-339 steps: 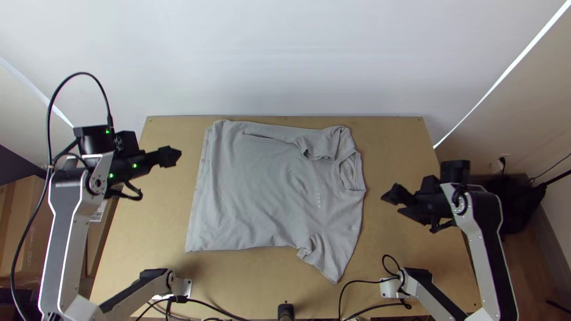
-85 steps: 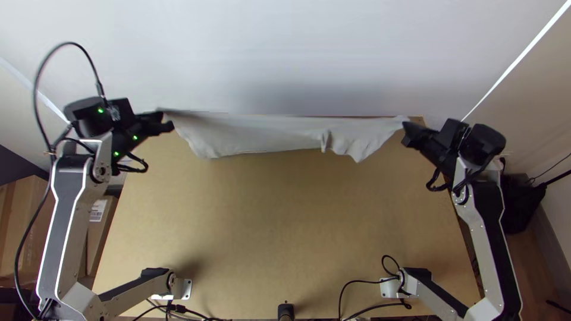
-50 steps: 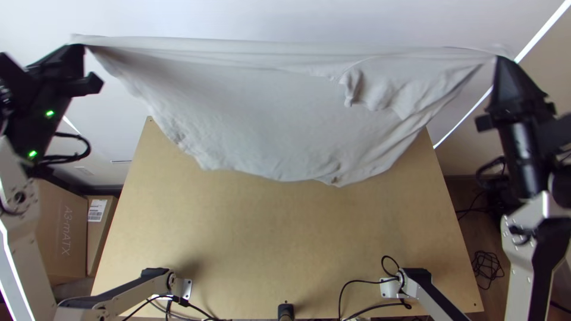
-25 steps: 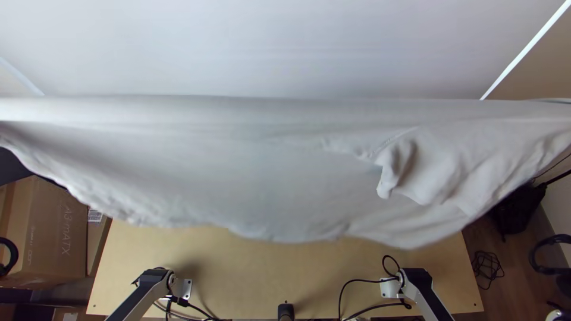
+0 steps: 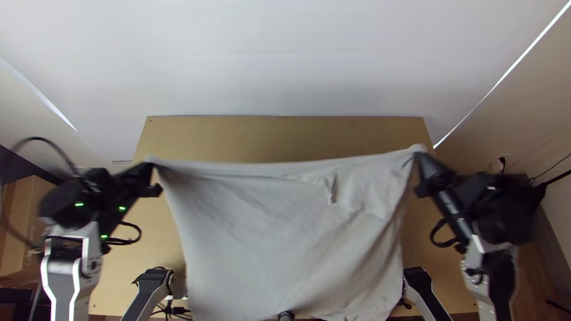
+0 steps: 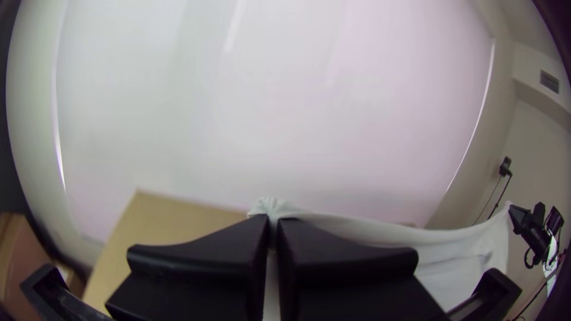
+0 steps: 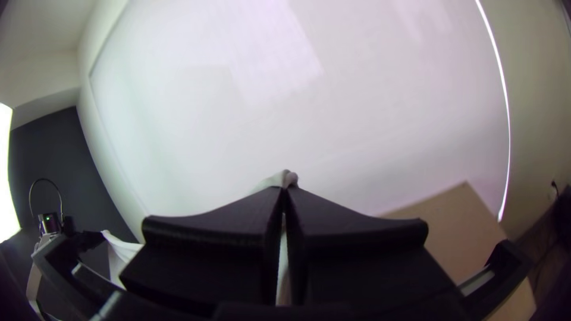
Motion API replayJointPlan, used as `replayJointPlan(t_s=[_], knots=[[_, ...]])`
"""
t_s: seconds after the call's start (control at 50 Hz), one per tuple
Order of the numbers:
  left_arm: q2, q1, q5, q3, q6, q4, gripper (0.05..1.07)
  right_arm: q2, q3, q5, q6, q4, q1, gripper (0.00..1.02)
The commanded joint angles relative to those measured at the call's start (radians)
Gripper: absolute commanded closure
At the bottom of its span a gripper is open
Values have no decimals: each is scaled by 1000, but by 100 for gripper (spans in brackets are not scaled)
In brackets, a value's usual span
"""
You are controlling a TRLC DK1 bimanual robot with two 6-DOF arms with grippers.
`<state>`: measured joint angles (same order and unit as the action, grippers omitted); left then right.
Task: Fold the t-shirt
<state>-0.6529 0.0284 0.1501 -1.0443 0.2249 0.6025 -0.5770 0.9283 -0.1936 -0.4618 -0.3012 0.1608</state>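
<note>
Between the two grippers the grey t-shirt (image 5: 285, 232) hangs in the air above the table, its upper edge stretched and its lower part draping toward the near edge. My left gripper (image 5: 153, 172) is shut on one upper corner. At the opposite upper corner my right gripper (image 5: 419, 160) is shut on the cloth. In the left wrist view the left gripper (image 6: 272, 229) pinches a bunched bit of the shirt (image 6: 440, 244). A small tip of shirt (image 7: 279, 178) pokes out from the right gripper (image 7: 284, 199) in the right wrist view.
The wooden table (image 5: 285, 137) shows bare along its far edge, with a pale wall (image 5: 285, 59) behind. Cardboard boxes (image 5: 30, 202) stand left of the table. Cables (image 5: 175, 310) lie near the left arm's base.
The shirt lay spread on the table earlier. Both grippers took hold of it and raised it high over the table, the hem swinging toward the near side.
</note>
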Motion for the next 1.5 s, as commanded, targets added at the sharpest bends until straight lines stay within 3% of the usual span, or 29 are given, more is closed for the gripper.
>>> replayJointPlan(t_s=[0.0,0.26,0.5,0.78,1.48], knots=[[56,8,19,179,17,-76,105,45,-180,14,-40,62,34,100],[-109,28,26,340,-12,-283,105,-146,-431,16,-26,336,39,100],[-406,31,26,308,-12,-472,105,-491,-408,16,-18,580,19,100],[-757,64,25,188,-52,-609,105,-848,-204,16,25,626,-17,100],[-1358,47,6,-329,-84,-570,105,-1477,417,14,51,579,-69,100]])
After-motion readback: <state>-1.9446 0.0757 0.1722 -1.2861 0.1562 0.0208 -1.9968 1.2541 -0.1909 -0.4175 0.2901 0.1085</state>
